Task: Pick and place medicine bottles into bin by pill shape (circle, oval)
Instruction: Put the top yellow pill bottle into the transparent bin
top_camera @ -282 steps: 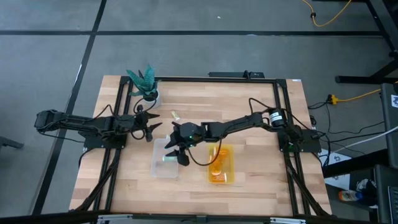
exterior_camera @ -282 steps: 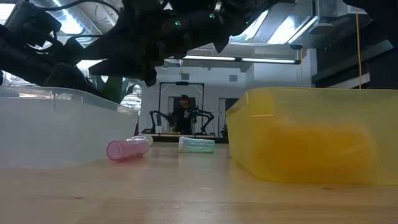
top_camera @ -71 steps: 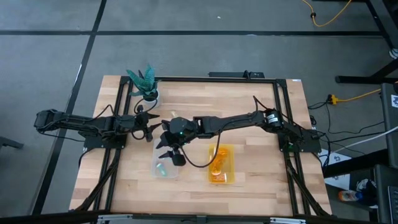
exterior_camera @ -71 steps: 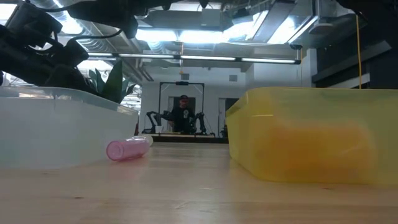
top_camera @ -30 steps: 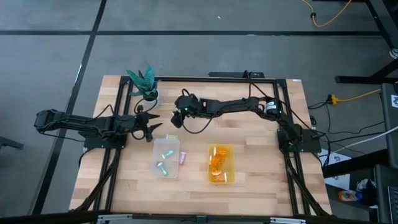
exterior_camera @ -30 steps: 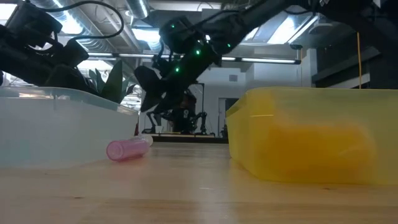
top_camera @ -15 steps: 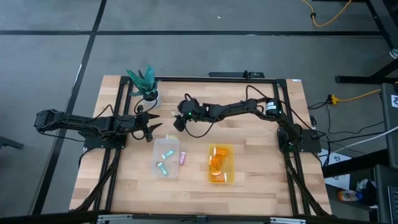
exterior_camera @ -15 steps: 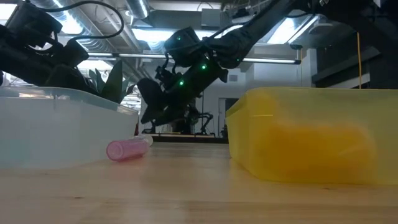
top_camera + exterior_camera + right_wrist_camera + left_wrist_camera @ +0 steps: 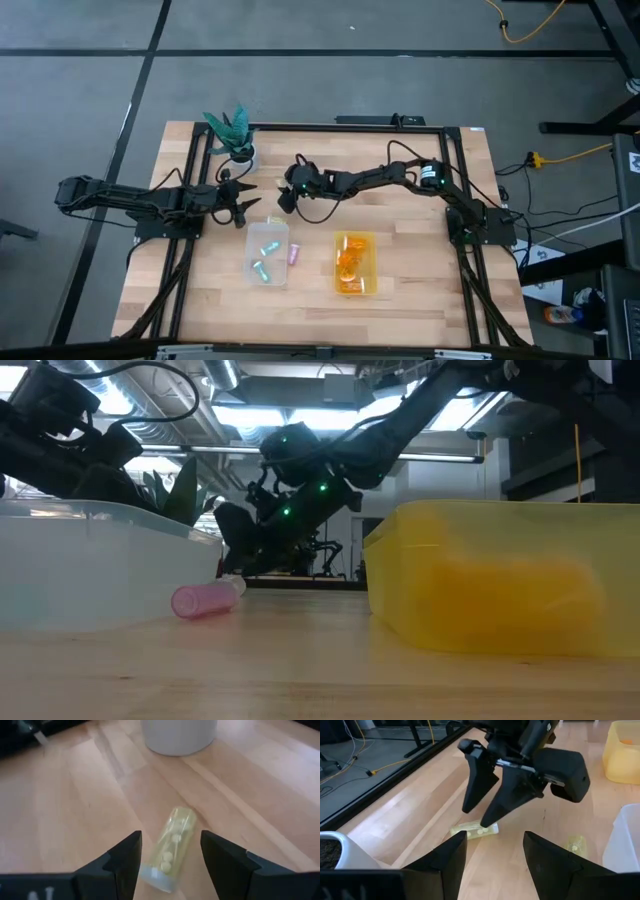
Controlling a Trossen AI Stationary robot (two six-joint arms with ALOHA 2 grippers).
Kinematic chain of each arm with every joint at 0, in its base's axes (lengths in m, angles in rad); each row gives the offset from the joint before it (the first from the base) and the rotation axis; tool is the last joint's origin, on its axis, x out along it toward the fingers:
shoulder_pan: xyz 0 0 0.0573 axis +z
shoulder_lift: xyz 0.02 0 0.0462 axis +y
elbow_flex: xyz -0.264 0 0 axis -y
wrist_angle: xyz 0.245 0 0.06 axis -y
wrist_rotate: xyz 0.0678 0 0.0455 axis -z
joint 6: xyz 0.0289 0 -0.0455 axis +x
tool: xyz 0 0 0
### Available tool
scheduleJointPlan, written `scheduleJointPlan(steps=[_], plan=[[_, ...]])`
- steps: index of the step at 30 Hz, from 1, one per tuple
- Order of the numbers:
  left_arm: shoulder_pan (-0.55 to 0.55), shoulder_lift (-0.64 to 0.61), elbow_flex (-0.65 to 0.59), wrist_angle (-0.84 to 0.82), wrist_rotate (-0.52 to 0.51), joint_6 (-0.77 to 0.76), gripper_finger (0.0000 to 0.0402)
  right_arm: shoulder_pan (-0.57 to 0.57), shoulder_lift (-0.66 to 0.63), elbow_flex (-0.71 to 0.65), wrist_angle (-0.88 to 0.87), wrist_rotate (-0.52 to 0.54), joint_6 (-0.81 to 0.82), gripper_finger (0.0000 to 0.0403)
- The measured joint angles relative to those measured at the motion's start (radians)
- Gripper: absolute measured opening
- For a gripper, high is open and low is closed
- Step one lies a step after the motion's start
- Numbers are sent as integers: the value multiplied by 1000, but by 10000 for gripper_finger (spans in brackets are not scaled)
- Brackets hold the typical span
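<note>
Your right claw [image 9: 482,817] hangs open over a yellow bottle [image 9: 169,847] lying on the counter [image 9: 400,280] near the plant pot [image 9: 179,735]. Your left claw [image 9: 243,203] waits open beside the clear bin [image 9: 266,250].

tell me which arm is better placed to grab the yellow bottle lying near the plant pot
Right. The right gripper hangs open directly over the yellow bottle, fingers straddling it; the left gripper waits off to the side.

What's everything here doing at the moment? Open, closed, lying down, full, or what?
Right hand: open, straddling the yellow bottle.
Left hand: open, holding nothing.
Yellow bottle: lying on the table, pills inside.
Pink bottle: lying on its side.
Clear bin: holds teal bottles.
Yellow bin: holds orange bottles.
</note>
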Motion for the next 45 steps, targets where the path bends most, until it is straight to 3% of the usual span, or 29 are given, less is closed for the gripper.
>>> scheduleJointPlan(steps=[36,45], plan=[[0,1,0,0,0,0,190,2,43,2,-1,-13,-132,206],[0,1,0,0,0,0,190,2,43,2,-1,-13,-131,172]])
